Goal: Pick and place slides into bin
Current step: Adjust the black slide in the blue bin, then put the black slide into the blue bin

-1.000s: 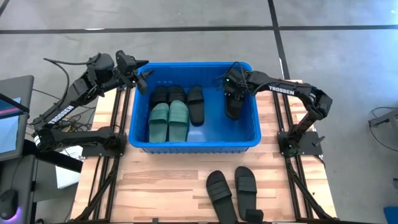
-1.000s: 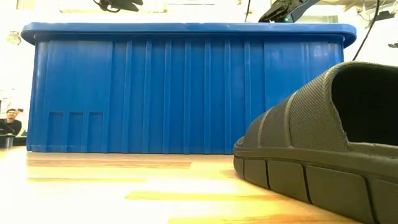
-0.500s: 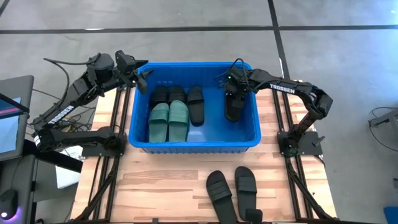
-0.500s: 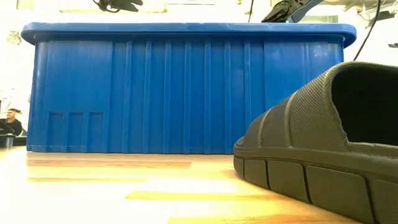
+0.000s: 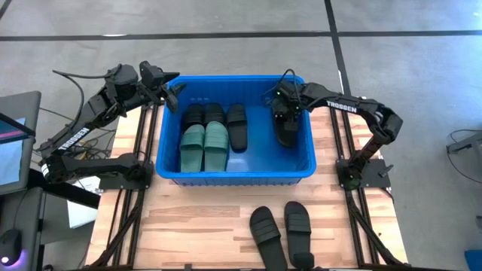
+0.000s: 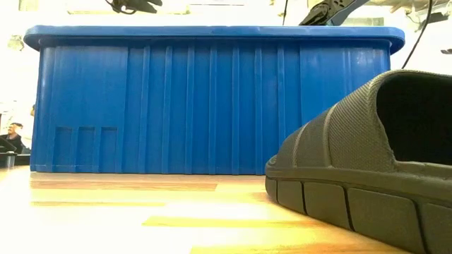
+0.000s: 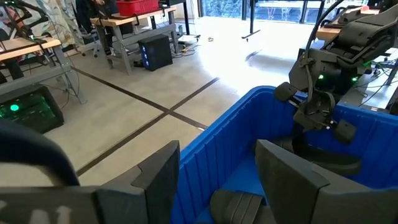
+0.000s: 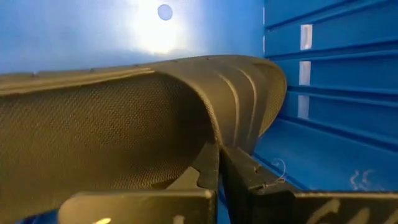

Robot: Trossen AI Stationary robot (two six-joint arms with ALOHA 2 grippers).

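A black slide (image 8: 124,118), judged light and flexible, is pinched by its strap between the right gripper's (image 8: 217,163) closed jaws.

Robotics lab or workshop: polished concrete floor (image 7: 186,81), workbenches (image 7: 134,28), computer tower (image 7: 155,53), seated person (image 6: 10,135) in background.
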